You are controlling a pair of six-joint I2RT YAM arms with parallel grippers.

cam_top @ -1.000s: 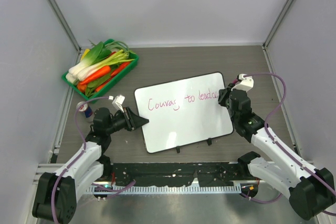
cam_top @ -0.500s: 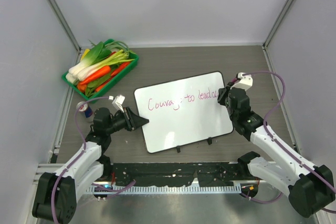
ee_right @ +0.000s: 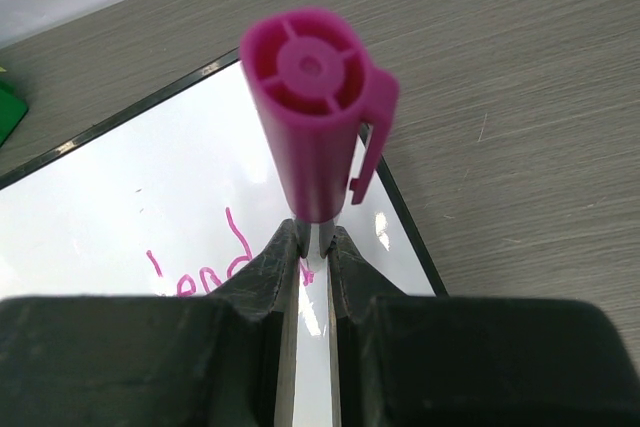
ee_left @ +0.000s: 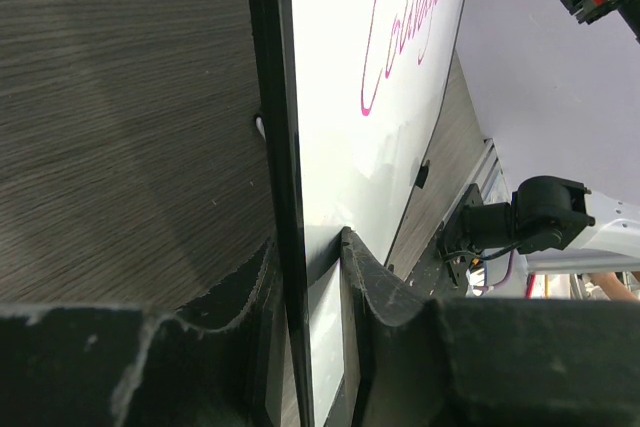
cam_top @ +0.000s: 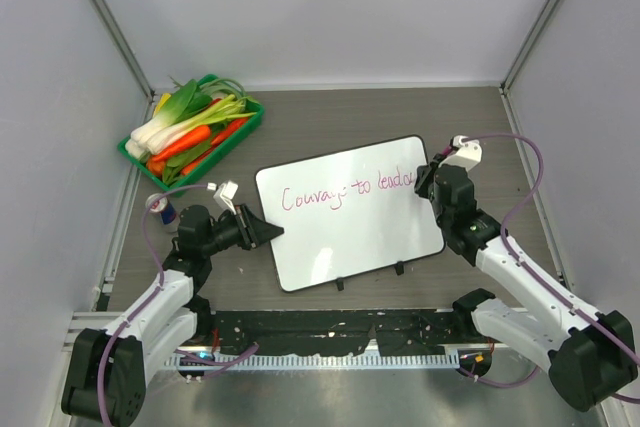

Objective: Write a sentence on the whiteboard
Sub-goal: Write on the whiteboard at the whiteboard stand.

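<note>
Whiteboard (cam_top: 350, 242) lies on the table (cam_top: 350, 117), its left edge pinched in our left gripper (ee_left: 306, 243). Our right gripper (ee_right: 315, 231) is closed on the marker (ee_right: 318, 117) at the end of the sentence (cam_top: 312, 197), "Courage to leader"; we judge the writing nearly done, perhaps a few letters left.

The right hand (cam_top: 422, 185) hides the sentence's (cam_top: 345, 190) last letters; the marker's (ee_right: 318, 117) tip is out of sight.
</note>
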